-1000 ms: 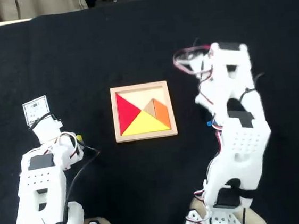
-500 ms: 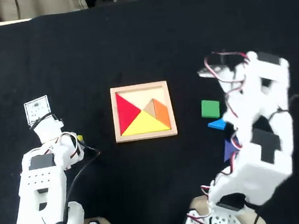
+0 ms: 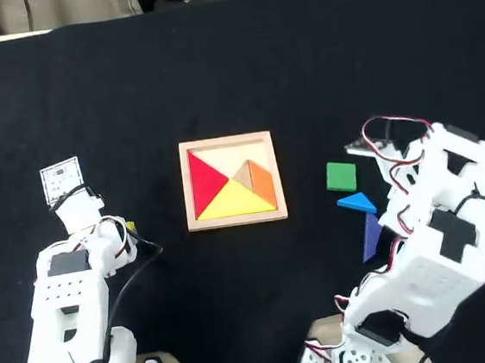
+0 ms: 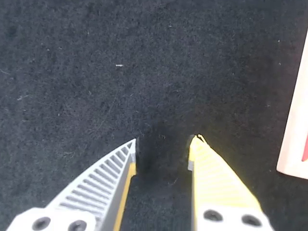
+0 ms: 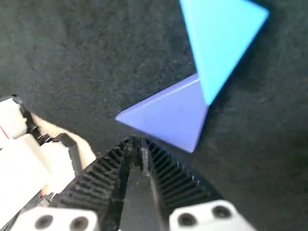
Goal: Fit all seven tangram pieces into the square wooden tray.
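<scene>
The right pincer [image 5: 139, 148] is clenched on nothing, its tips just short of the purple piece [image 5: 168, 115], which lies flat on the black cloth [image 3: 213, 63] with one corner touching the light blue triangle [image 5: 219, 41]. A second ago the right arm [image 3: 432, 248] stood over the cloth just right of the tray [image 3: 228, 140] and hid this patch. It has since swung out to the right and drawn back, so the green square [image 3: 341, 176], the blue triangle and the purple piece now show in a loose column beside the tray, apart from it.

The tray itself has not moved. It holds the red triangle [image 3: 206, 181], the yellow triangle [image 3: 234, 202], the orange piece [image 3: 262, 182] and the tan piece [image 3: 243, 174], with bare wood along its top and right side. Three pieces are thus left to place, and the right pincer looks lined up on the purple one, though it would have to open first.

The left pincer [image 4: 164, 142] is released and empty, low over the cloth on the tray's far side, and has kept its place throughout
</scene>
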Available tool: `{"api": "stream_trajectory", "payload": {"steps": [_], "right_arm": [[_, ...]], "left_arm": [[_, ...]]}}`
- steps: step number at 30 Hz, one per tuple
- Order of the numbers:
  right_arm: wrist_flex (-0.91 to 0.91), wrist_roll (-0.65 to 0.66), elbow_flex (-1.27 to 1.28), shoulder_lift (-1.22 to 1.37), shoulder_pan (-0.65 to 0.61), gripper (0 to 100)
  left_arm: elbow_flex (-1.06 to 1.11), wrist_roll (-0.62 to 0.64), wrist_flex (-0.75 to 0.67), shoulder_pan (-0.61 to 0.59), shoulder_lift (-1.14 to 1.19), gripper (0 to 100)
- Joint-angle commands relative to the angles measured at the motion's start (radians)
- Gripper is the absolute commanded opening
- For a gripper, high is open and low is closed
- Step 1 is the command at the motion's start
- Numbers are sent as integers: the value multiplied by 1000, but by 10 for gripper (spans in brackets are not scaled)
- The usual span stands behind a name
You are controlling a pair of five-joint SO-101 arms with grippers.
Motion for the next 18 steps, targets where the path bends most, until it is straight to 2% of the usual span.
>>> {"api": "stream_trajectory", "payload": {"steps": [1,11,18], "right_arm": [[-25,15,-24,36,-25,11],[-28,12,-295,150,-255,11],[-17,-21,-591,337,-304,11]], "left_arm": [[-8,-5,-14,12,-11,188],[-8,-5,-14,12,-11,188],[-8,-5,-14,13,-11,188]]}}
